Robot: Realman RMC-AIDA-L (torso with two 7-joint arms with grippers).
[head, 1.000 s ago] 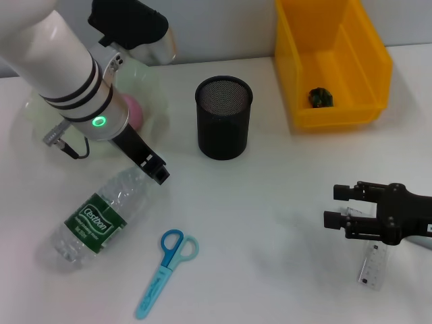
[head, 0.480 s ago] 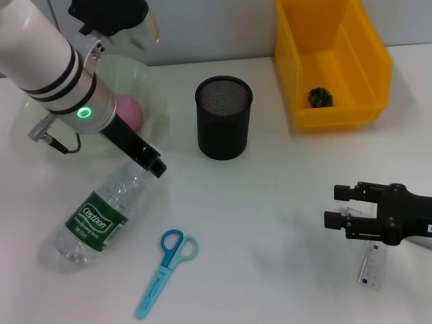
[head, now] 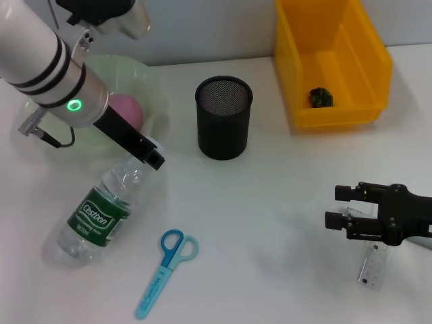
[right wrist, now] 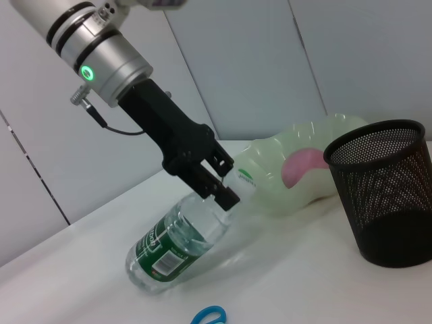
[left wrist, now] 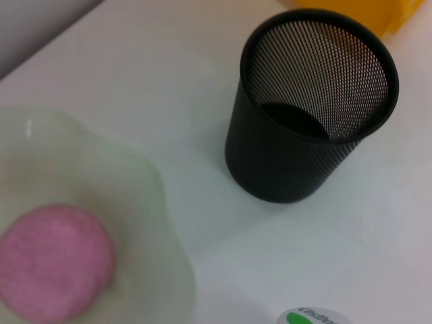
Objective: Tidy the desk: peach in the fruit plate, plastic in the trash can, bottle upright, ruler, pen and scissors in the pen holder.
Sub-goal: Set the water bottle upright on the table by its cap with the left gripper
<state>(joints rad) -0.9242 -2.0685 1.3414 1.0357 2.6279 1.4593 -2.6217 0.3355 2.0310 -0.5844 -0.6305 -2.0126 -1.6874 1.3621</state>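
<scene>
A clear bottle [head: 101,210] with a green label lies on the table, its neck end raised toward the plate. My left gripper [head: 154,160] is shut on its neck; it also shows in the right wrist view [right wrist: 223,190] on the bottle [right wrist: 179,239]. The pink peach [head: 126,111] sits in the pale green plate [head: 154,94]. The black mesh pen holder [head: 223,117] stands mid-table. Blue scissors [head: 165,270] lie in front. My right gripper [head: 341,207] is open over the end of a clear ruler [head: 372,265]. Dark crumpled plastic [head: 320,97] lies in the yellow bin [head: 364,54]. No pen shows.
The left wrist view shows the pen holder [left wrist: 314,108], the peach [left wrist: 54,263], the plate [left wrist: 158,223] and the bottle's cap [left wrist: 314,316]. A wall runs along the table's back edge. Bare table lies between the scissors and my right gripper.
My left gripper has moved up with the bottle's neck, and the bottle has swung and tilted with it. The right gripper and ruler have not moved.
</scene>
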